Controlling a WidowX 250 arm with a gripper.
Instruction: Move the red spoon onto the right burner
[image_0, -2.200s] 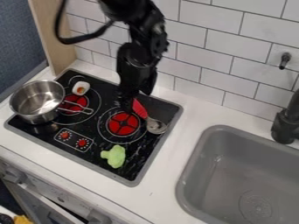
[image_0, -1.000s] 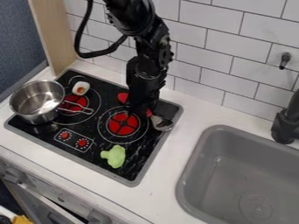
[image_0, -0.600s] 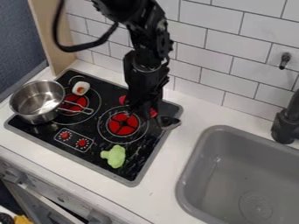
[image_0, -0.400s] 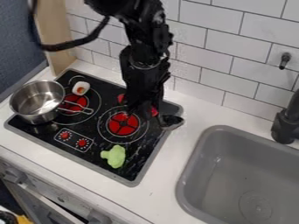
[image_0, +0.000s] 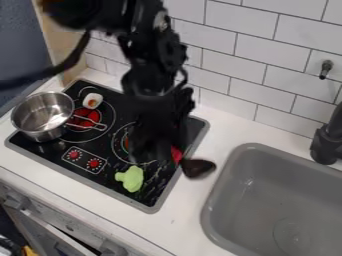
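Gripper (image_0: 157, 155) hangs over the right burner (image_0: 126, 143), hiding most of it, & looks to be pinching the red spoon (image_0: 176, 154) by its handle; exact grip pt is hidden. Key relation: spoon sticks out to the gripper's R as viewed, long axis slanting down-R in view, bowl end farthest out & nearest the sink (image_0: 251, 148). One arm only, so no choice of side. Spoon's dark bowl is past the hob's (image_0: 155, 206) R edge, over the counter (image_0: 194, 210) strip; whether it touches can't be told. Handle sits btwn gripper & bowl, its far end hidden. Next move prob. needs a shift L & slightly up in view, bringing the bowl back over the burner before release; else spoon may land half off the hob.
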